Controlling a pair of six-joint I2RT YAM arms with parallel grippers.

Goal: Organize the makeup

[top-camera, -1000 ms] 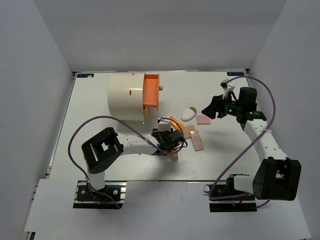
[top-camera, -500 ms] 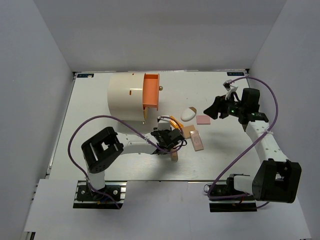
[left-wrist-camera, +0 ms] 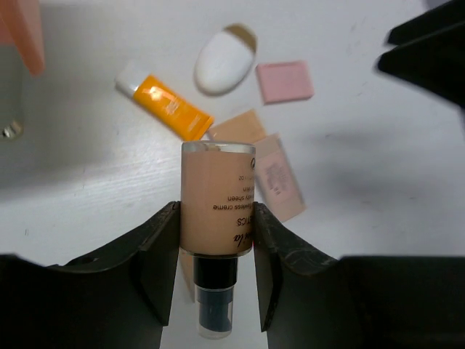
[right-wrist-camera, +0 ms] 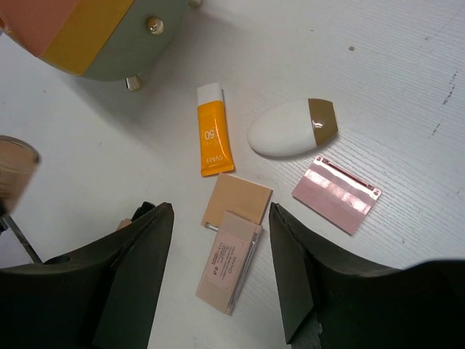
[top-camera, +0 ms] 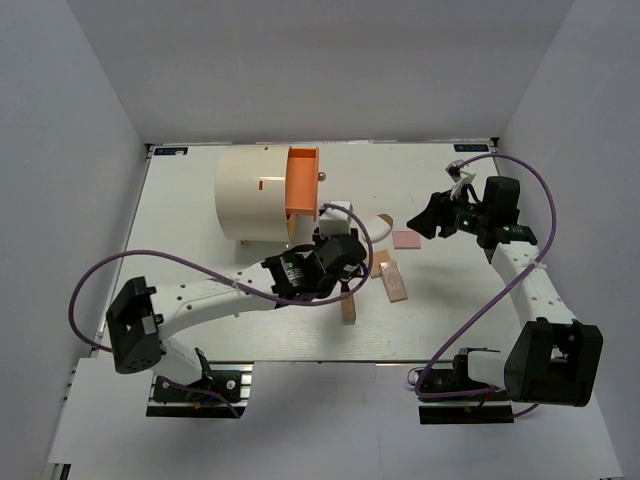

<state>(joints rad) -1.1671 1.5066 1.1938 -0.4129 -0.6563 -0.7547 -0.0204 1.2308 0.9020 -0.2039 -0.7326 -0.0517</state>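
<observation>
- Stretching forward since a second earlier, the left arm had swung its elbow out to the left, and the left gripper had come up off the table to hang over the near side of the makeup cluster.
- Its jaws were clenched on the sides of a tan foundation bottle, with the dark cap toward the wrist camera and the flat base pointing away.
- The right arm had hardly shifted. It rose from its base at the near right and reached to the far right. The right gripper hovered above the table with its jaws spread and nothing between them.
- The remaining makeup lay just right of the cream cylinder. An orange-and-white tube was beside a white oval compact. A pink square lay right of them, and a beige square touched a beige rectangular piece.
- Only the left wrist view showed the grip itself. From above, the arm covered the bottle and the orange tube.
- The top view showed a tan tube lying apart, nearer the bases.
- The right wrist view caught the held bottle only as a blur at its left edge.
</observation>
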